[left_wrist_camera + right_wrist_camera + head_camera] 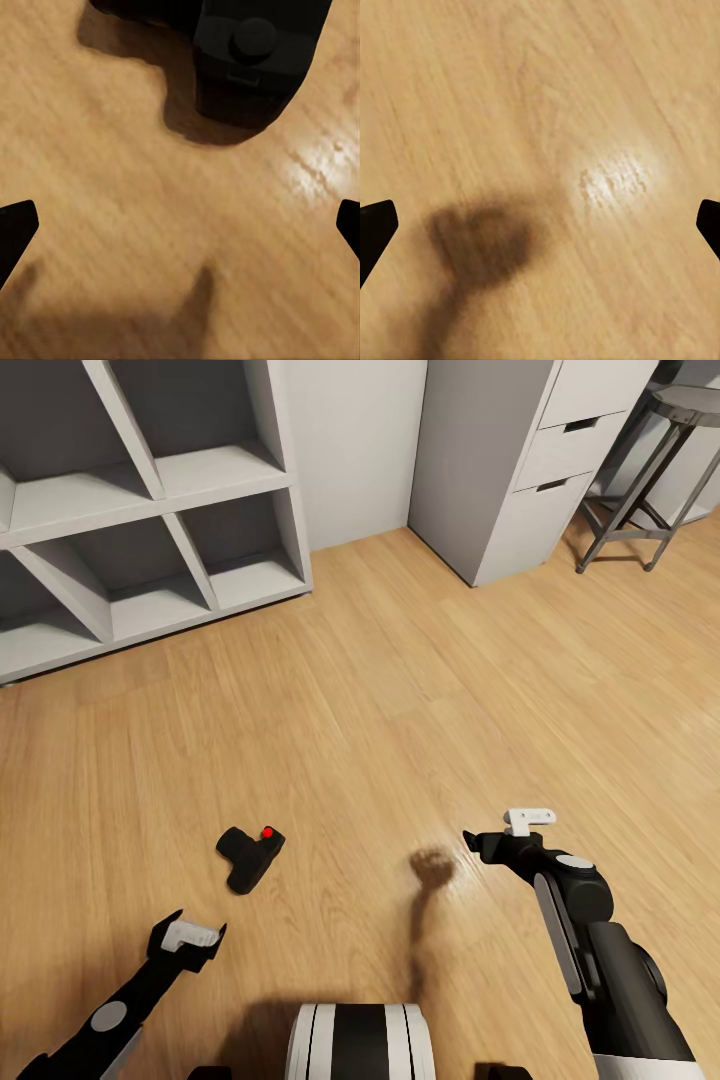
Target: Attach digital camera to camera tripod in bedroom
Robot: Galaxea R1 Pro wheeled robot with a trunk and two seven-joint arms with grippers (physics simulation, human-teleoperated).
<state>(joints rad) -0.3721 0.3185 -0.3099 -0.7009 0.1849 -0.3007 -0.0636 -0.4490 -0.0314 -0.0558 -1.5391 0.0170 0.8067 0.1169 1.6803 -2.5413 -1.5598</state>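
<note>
I see light wood floor (400, 690), white cubby shelves (150, 530) far left, grey drawer cabinet (520, 470), metal stool (660, 460) far right, white wall (350, 440) between.

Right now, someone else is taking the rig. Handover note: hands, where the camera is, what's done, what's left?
Left hand: open, empty, low over the wood floor, just short of the digital camera.
Right hand: open, empty, over bare floor, well to the camera's right.
Camera: lying on the floor in front of the white cubby shelves, red button up; the left wrist view has it straight ahead.
Done: approach to the camera only. It is not picked up.
Left: grasp the camera, probably with the left hand, find the tripod, attach the camera to it.
</note>
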